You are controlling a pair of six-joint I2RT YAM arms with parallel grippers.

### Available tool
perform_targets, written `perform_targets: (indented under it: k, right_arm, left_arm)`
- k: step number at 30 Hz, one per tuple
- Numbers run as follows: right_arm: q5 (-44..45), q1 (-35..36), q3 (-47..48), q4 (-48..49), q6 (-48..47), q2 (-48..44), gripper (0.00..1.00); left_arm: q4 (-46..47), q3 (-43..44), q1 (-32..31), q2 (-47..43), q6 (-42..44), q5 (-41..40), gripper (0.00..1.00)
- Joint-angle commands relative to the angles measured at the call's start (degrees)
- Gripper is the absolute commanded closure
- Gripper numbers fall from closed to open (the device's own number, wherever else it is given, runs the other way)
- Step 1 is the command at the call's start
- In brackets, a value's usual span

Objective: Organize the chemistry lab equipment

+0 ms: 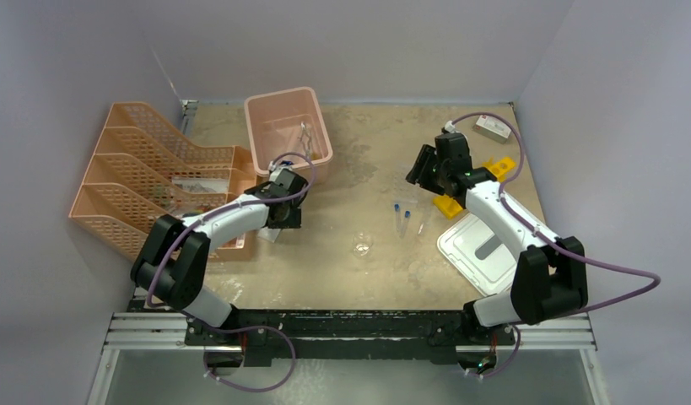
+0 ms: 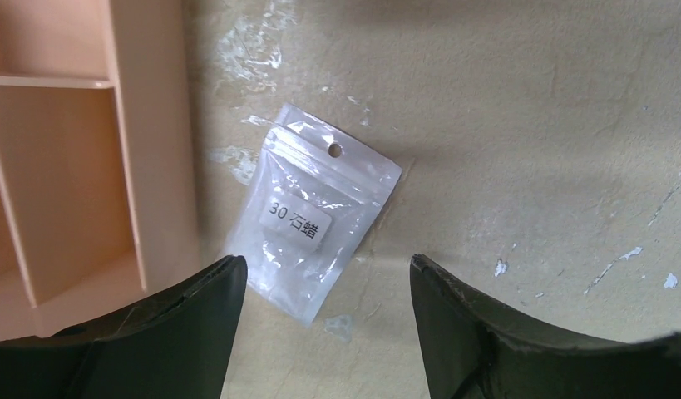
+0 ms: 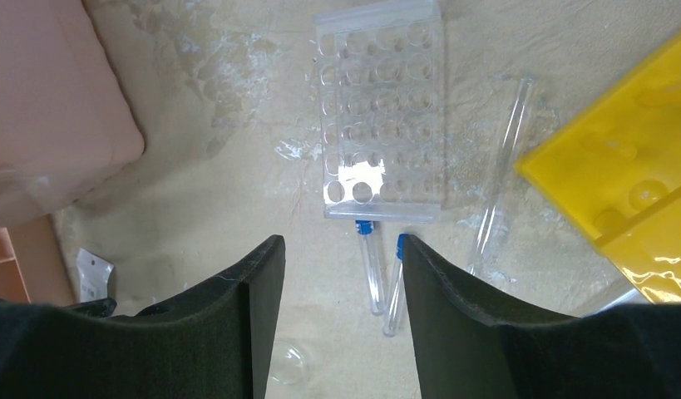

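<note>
- Left gripper (image 2: 324, 278): jaws spread, nothing between them. It hovers over a small clear zip bag (image 2: 308, 223) with a white label. The bag lies flat on the table (image 2: 528, 125), just beside the orange mesh file trays (image 2: 62, 208), and is not yet picked up.
- Right gripper (image 3: 341, 249): jaws apart, empty. It hangs above two blue-capped tubes (image 3: 371, 270) lying side by side on the table, their caps just short of the clear rack (image 3: 382, 108).
- Clear rack: every hole in view looks unfilled. The yellow holed rack (image 3: 619, 166) sits near it, with no tubes seen in it either.
- A long clear glass tube (image 3: 501, 174) lies loose between the two racks. Dropper or plain tube, cannot tell.
- The tiny glass beaker (image 1: 362, 246) stands alone mid-table, near the blue-capped tubes.
- Pink bin (image 1: 278, 126): a metal item (image 1: 306, 135) lies inside, possibly the tongs, but it is too small to be sure. The white lid (image 1: 464, 249) lies off the bin, by the right arm.
- File trays: something pale in one compartment, unreadable.
- Judgement: partway through. Several items look put away. The bag, both capped tubes, the glass tube and the beaker are all loose on the table, and the racks are unloaded.
</note>
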Motion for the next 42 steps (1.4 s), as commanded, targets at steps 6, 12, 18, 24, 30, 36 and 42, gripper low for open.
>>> perform_targets:
  k: [6,12,18,24,30,36,42]
  right_arm:
    - [-1.81,-0.3,1.96,0.09,-0.57,-0.11,0.44]
    - [-1.93,-0.26,1.48,-0.28,-0.82,-1.34,0.44]
    - [-2.09,-0.24,-0.2,-0.1,-1.09,-3.38,0.44]
    - [-3.33,-0.3,-1.3,-0.45,-1.31,-3.73,0.44]
    - [-3.33,-0.25,-4.09,1.52,-0.97,-5.51,0.44]
    - [-4.22,-0.3,-4.57,1.22,-1.51,-5.77,0.44]
    - [-3.71,-0.26,-4.64,1.05,-2.23,-6.42,0.44]
  left_arm:
    - [3.44,-3.15,1.19,-2.84,-0.43,3.43,0.24]
    - [4.41,-4.11,1.37,-3.37,-1.02,9.76,0.26]
    - [5.08,-4.59,1.37,-2.64,-2.01,15.45,0.38]
    - [6.95,-4.44,1.29,-3.1,-2.39,26.55,0.48]
    - [0.51,0.69,1.37,-6.46,-0.19,15.33,0.41]
    - [-2.43,4.78,1.41,-4.66,8.97,5.57,0.17]
    - [-1.18,5.68,1.78,-0.94,13.04,3.35,0.04]
